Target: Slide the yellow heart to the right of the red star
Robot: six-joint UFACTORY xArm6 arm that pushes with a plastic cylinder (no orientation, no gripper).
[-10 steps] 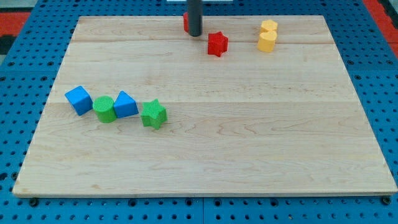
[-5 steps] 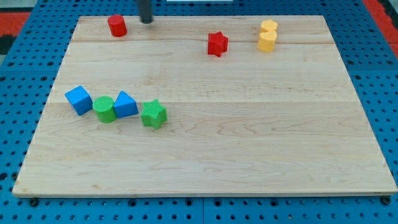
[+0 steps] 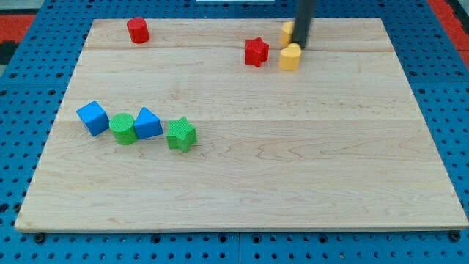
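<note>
The red star (image 3: 256,52) lies near the view's top, a little right of centre. A yellow heart (image 3: 290,56) sits close to its right, with a small gap between them. A second yellow block (image 3: 286,32) lies just above it, partly hidden by the rod. My tip (image 3: 302,47) rests at the upper right edge of the yellow heart, between the two yellow blocks, touching or nearly touching both.
A red cylinder (image 3: 138,30) stands at the view's top left. At the left lie a blue cube (image 3: 92,117), a green cylinder (image 3: 123,129), a blue triangular block (image 3: 148,122) and a green star (image 3: 180,135) in a row on the wooden board (image 3: 293,183).
My tip swept from the top centre left, pushing the red cylinder ahead of it, then right to the yellow blocks. The red cylinder ended at the top left. Both yellow blocks shifted left toward the red star.
</note>
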